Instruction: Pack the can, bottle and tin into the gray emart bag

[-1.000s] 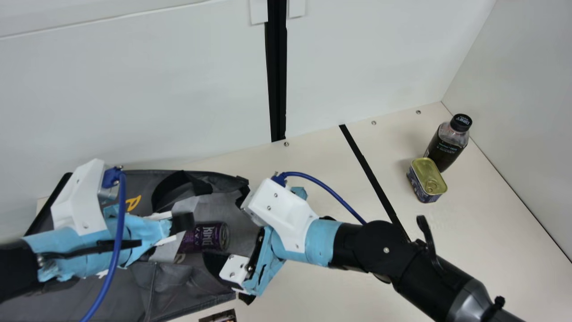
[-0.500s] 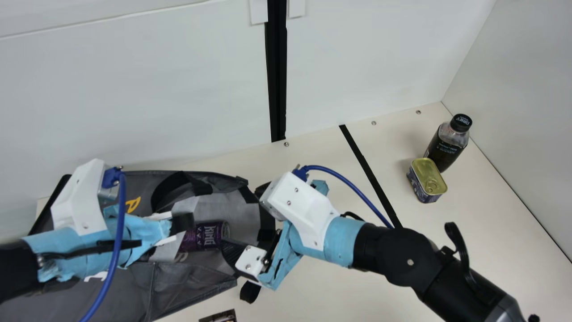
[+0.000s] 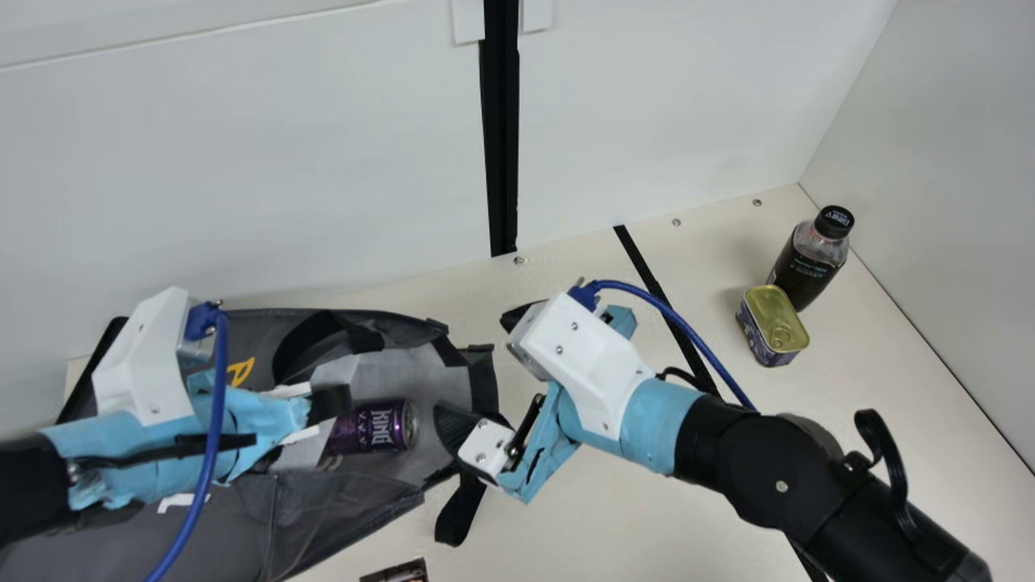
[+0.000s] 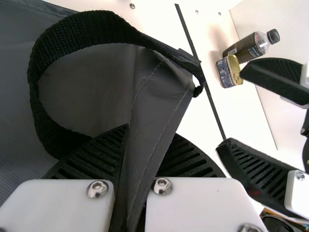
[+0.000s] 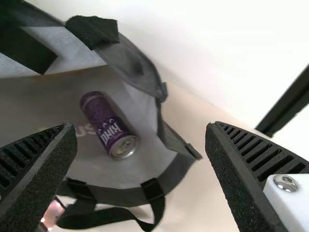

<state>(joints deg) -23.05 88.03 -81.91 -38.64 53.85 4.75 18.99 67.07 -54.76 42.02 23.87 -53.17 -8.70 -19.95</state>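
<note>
My left gripper [image 3: 323,404] is at the upper side of the gray bag [image 3: 226,533]; in the left wrist view the left gripper [image 4: 140,159] pinches the bag's fabric [image 4: 159,96] between its fingers. The purple can [image 3: 373,427] lies on its side inside the bag, and the right wrist view has the can [image 5: 108,124] too. My right gripper [image 3: 477,372] stands spread beside the bag's mouth; in its wrist view the right gripper [image 5: 140,145] has nothing between its fingers. The bottle [image 3: 810,257] stands upright at the right, with the tin [image 3: 772,325] just in front.
A black strap loop [image 3: 459,509] hangs out from the bag's mouth onto the table [image 3: 631,517]. A dark printed item [image 3: 396,571] lies at the near edge. White walls [image 3: 663,105] bound the back and right, and black tape [image 3: 667,299] crosses the table.
My right gripper has drawn back to the right, away from the can and out of the bag's mouth. The bag's rim and strap there have shifted. My left arm has kept still.
</note>
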